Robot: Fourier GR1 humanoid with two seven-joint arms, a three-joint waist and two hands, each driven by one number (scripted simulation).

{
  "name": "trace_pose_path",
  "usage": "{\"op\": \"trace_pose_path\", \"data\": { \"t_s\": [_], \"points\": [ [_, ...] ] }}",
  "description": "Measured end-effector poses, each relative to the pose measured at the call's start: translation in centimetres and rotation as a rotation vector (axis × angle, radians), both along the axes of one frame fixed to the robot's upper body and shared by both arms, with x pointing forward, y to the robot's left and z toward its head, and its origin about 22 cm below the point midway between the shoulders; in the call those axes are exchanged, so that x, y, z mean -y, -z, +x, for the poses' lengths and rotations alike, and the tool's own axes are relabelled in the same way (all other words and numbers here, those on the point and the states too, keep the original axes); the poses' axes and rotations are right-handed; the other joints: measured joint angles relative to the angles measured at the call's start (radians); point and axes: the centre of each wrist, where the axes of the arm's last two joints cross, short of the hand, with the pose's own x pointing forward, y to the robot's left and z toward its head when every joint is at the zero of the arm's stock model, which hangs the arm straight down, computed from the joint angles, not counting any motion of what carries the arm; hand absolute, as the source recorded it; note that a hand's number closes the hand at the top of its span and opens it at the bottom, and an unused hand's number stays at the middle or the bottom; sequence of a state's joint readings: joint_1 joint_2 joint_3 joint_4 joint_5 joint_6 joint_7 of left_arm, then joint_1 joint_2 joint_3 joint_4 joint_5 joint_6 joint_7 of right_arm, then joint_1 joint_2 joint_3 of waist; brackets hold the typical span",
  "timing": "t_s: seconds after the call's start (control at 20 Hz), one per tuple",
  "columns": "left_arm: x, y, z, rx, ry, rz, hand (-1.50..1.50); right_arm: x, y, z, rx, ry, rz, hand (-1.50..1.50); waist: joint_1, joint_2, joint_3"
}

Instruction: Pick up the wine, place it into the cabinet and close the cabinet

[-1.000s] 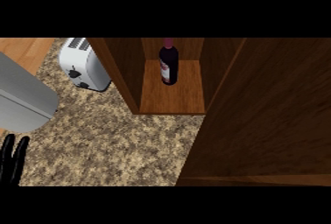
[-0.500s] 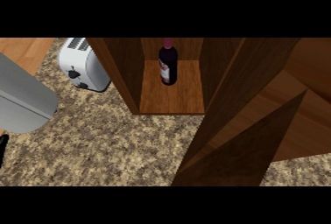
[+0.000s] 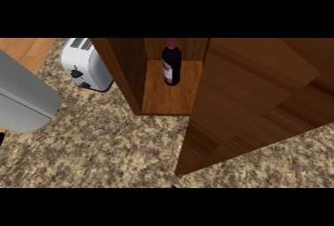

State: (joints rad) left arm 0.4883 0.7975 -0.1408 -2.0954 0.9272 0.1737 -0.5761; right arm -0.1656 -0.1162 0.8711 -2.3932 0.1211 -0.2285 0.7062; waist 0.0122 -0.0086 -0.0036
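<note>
The dark wine bottle with a red top stands upright on the shelf inside the wooden cabinet, towards the back. The cabinet door hangs at an angle on the right of the opening, its lower corner reaching down over the counter, and the opening is still uncovered. A grey object fills the left edge. Of my left hand only a black sliver shows at the left edge. My right hand shows nowhere, and no hand touches the bottle.
A white toaster stands on the speckled counter just left of the cabinet. A strip of wooden floor or board shows at the top left.
The door has swung, baring the counter at the lower right. My left hand has slid almost wholly out past the left edge. The bottle has stayed put.
</note>
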Motion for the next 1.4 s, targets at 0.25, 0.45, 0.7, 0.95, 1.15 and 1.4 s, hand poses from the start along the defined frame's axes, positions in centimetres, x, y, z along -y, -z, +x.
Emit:
{"op": "trace_pose_path", "data": {
  "t_s": [0.25,0.45,0.7,0.95,1.15,1.4],
  "points": [
    [0.4,-0.4,0.7,0.005,0.020,-0.019,-1.50,-0.9,-0.7,0.6,0.045,-0.026,-0.022,1.50,0.010,0.006,0.000],
    [0.7,-0.5,1.2,0.009,0.026,-0.033,-1.50,-1.9,-1.3,1.6,0.039,-0.055,-0.002,1.50,0.018,0.009,0.000],
    [0.7,-0.5,1.6,0.009,0.029,-0.040,-1.50,-5.7,-3.1,4.3,0.043,-0.080,0.038,1.50,0.028,0.011,0.001],
    [1.0,-0.6,2.2,0.010,0.020,-0.046,-1.50,-9.4,-6.0,8.2,0.062,-0.060,0.046,1.50,0.028,0.013,0.001],
    [1.1,-0.3,2.2,0.013,0.011,-0.046,-1.50,-11.6,-7.7,11.1,0.102,-0.026,0.032,1.50,0.026,0.011,0.002],
    [1.1,-0.2,2.5,0.012,-0.001,-0.042,-1.50,-13.1,-8.7,14.7,0.185,0.049,-0.028,1.50,0.015,0.011,0.002]
  ]
}}
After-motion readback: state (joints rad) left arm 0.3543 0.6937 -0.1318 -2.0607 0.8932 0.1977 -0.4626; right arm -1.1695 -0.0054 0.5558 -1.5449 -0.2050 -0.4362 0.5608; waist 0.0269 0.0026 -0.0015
